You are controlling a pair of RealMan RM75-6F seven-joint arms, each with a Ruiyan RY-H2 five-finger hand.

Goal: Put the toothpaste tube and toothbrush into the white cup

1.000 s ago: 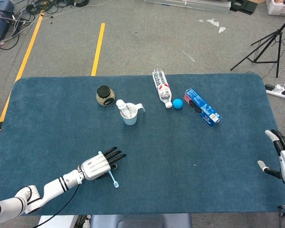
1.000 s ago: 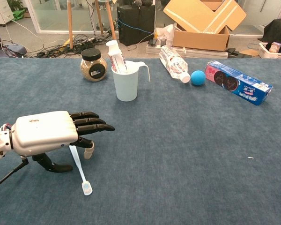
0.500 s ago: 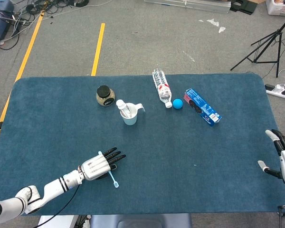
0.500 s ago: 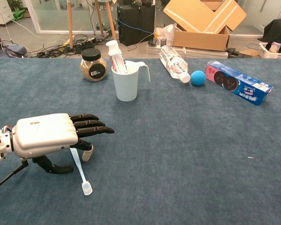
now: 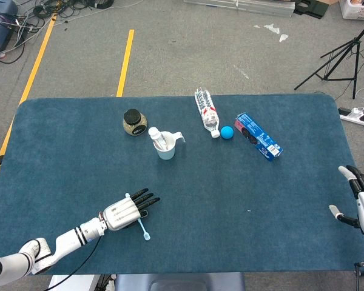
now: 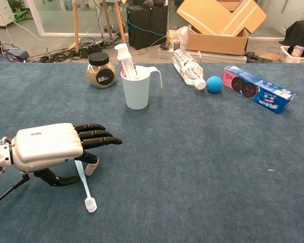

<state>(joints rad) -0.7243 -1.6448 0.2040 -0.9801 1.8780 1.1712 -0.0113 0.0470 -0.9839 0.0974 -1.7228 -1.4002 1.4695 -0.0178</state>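
Observation:
The white cup [image 5: 165, 151] [image 6: 136, 92] stands upright at the middle back of the table, and the toothpaste tube [image 5: 156, 135] [image 6: 125, 57] stands inside it. The pale blue toothbrush [image 5: 143, 229] [image 6: 85, 185] lies near the front left, its head toward the table's front edge. My left hand [image 5: 126, 210] [image 6: 46, 145] hovers low over the handle. Its thumb and one bent finger pinch the handle from both sides while the other fingers point straight out. My right hand [image 5: 359, 201] hovers at the table's right edge, fingers apart and holding nothing; the chest view does not show it.
A black-lidded jar [image 5: 133, 122] [image 6: 101, 70] sits left of the cup. To the cup's right lie a plastic bottle [image 5: 207, 111] [image 6: 188, 67], a blue ball [image 5: 227, 131] [image 6: 214, 83] and a blue box [image 5: 258, 144] [image 6: 258, 88]. A blue cloth [image 5: 230, 200] covers the table.
My left hand has sunk lower and its thumb has curled in against the toothbrush handle. The brush head has shifted slightly left. The right hand has not moved.

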